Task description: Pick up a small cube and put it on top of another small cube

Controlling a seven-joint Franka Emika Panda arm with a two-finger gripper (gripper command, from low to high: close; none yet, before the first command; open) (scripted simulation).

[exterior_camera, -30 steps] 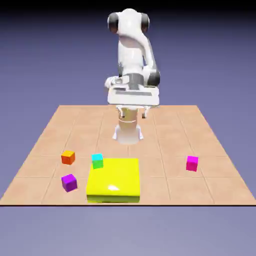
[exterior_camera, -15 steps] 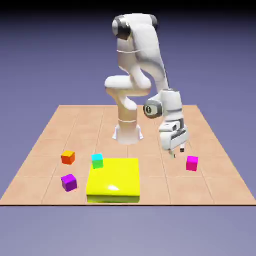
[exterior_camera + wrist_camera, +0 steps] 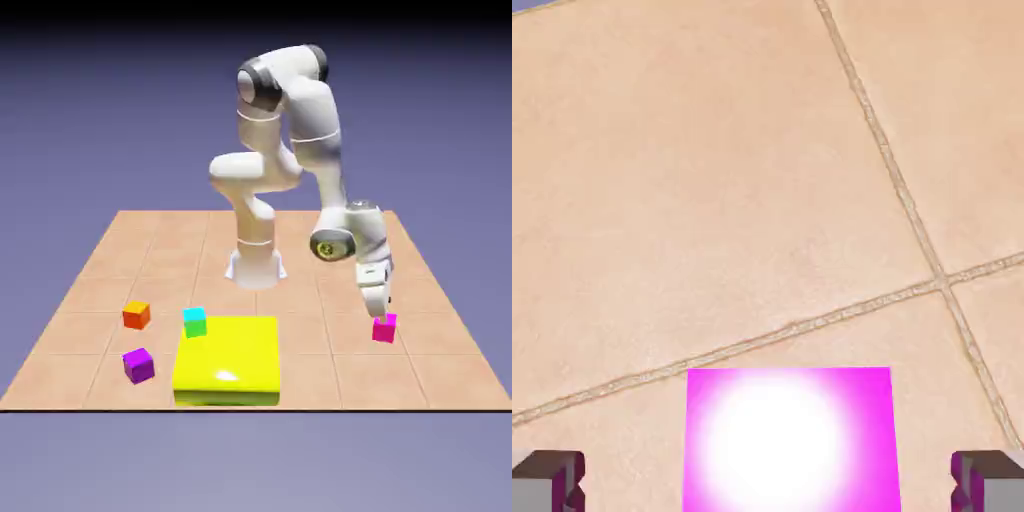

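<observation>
A tiny magenta-pink small cube (image 3: 384, 329) rests on the tiled table at the exterior view's right. My gripper (image 3: 382, 311) hangs directly over it, fingers pointing down and almost at its top. In the hand view the cube (image 3: 790, 440) fills the bottom middle, with one grey fingertip (image 3: 548, 480) to its left and the other fingertip (image 3: 988, 480) to its right, both clear of its sides. The gripper is open and holds nothing. A cyan-and-green cube (image 3: 195, 322), an orange cube (image 3: 136, 315) and a darker purple cube (image 3: 139, 365) lie at the left.
A large flat yellow block (image 3: 228, 361) lies near the table's front edge, left of the middle, touching the cyan-and-green cube's corner. The robot's base (image 3: 255, 262) stands at the far middle of the table (image 3: 330, 380).
The arm has swung from above the base toward the exterior view's right and come down until the open gripper is just over the magenta-pink cube. No cube has moved.
</observation>
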